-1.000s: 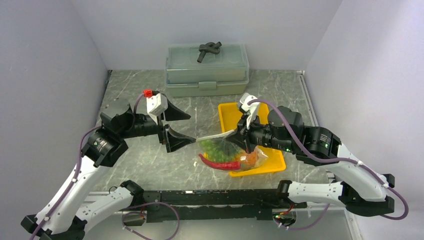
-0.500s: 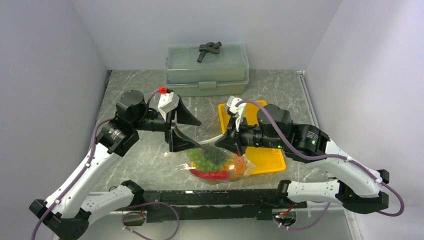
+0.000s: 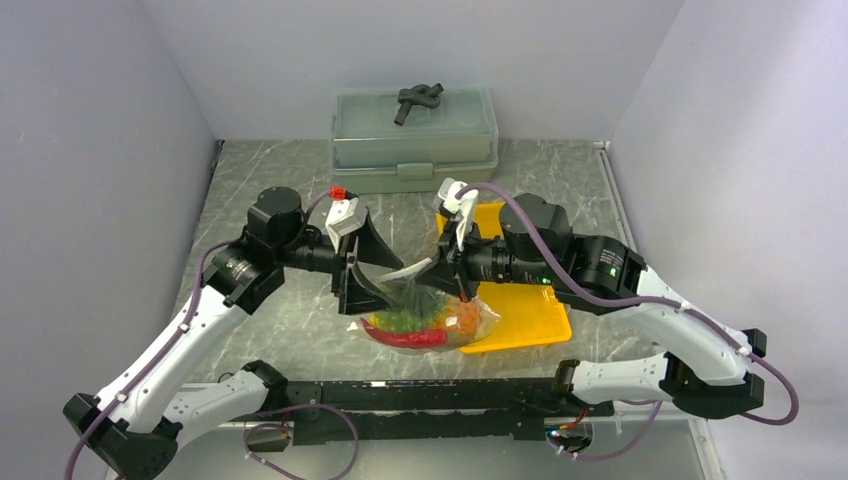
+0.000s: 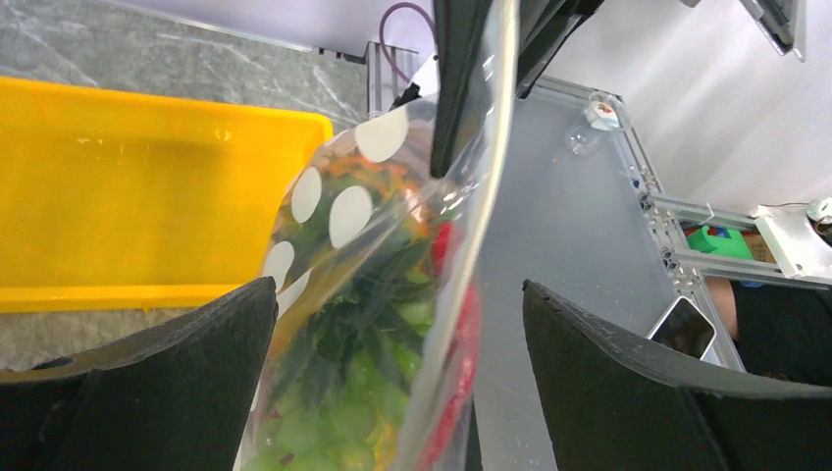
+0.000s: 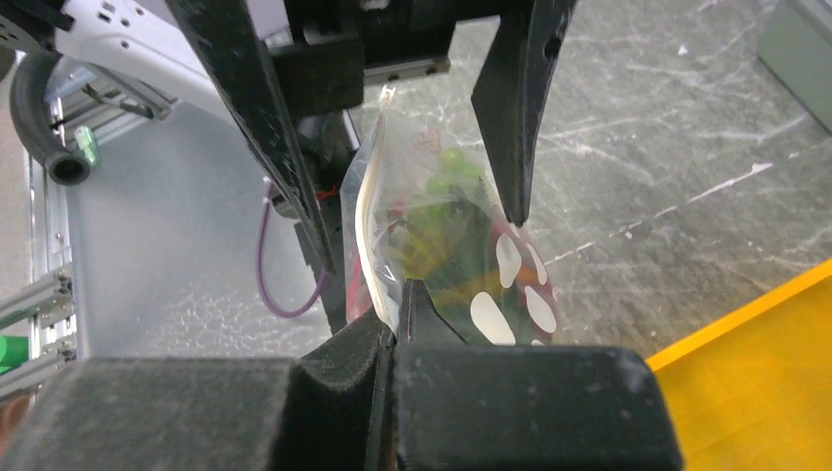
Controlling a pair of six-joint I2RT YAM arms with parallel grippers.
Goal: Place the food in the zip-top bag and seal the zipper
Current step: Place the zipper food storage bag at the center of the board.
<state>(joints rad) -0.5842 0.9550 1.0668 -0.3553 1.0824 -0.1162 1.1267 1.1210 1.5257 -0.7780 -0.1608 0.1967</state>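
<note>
Right end effector (image 5: 395, 329) is clamped shut on the zipper (image 5: 359, 221), the whitish strip along the mouth of the zip-top bag (image 3: 425, 322). It holds that edge up above the table (image 3: 280, 190). Left end effector (image 4: 397, 287) faces it with its fingers (image 4: 147, 392) spread wide. One stands on each side of the bag's upper part, and neither can be seen touching the plastic. The two end effectors sit close together, nearly tip to tip, over the middle of the table.

Just to the right lies a yellow tray (image 3: 530, 305). From above, the bag's right end overlaps the tray's near left corner; whether it rests on the rim cannot be told. At the back of the table stands a grey-green lidded box (image 3: 415, 140) with a dark looped object (image 3: 418, 99) on its lid, well apart from both arms.

Inside the bag are green grapes (image 3: 403, 320), a red chili (image 3: 412, 339) along the lower side, and an orange piece (image 3: 463, 318) toward the tray. White round spots mark the clear plastic.
</note>
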